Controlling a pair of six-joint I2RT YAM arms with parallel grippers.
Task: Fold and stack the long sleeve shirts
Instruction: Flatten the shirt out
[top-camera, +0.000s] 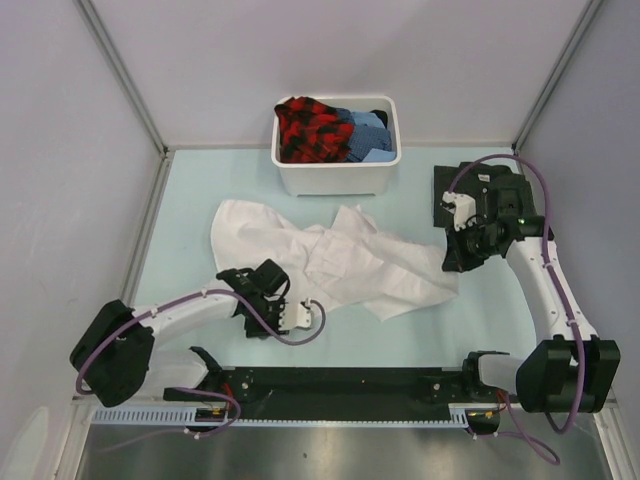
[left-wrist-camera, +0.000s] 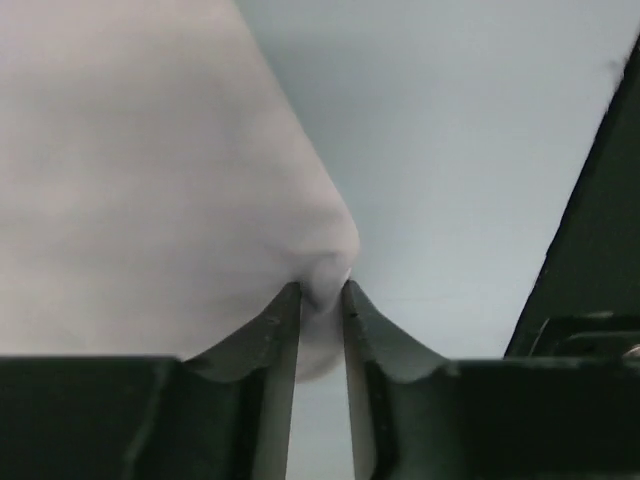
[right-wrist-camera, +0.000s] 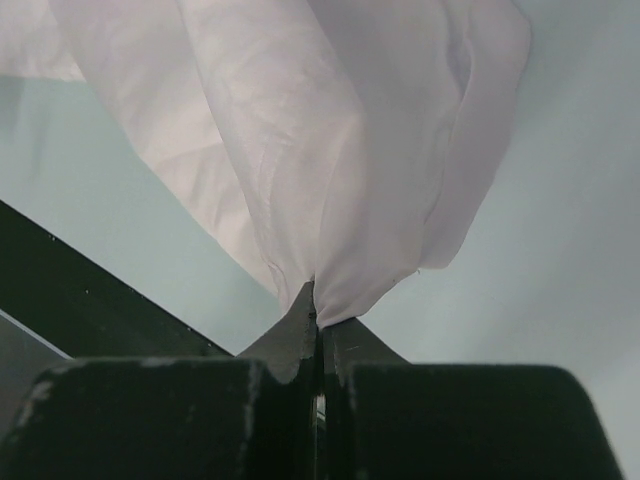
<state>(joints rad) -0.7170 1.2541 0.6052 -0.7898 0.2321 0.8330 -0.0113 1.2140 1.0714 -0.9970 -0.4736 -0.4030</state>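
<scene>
Shirt (top-camera: 340, 260), white, seen from above: sprawled and rumpled across the middle of the table (top-camera: 420, 330), just this side of the tub (top-camera: 335, 178), sleeves thrown out to either side. Soft, light and limp by the look of it. Likely to sag, and to slip out of any loose pinch. Best taken at seams, cuffs or hem corners, with both ends held at once. Left gripper (top-camera: 272, 280) at the near-left edge, right gripper (top-camera: 455, 258) at the right edge.

From the left wrist: jaws a narrow slit apart, a nub of white cloth lodged between the tips and touching both. Pinched or merely straddled, cannot tell.

From the right wrist: jaws closed tight on a gathered fold, cloth fanning out from the tips. Looks a firm hold.
</scene>
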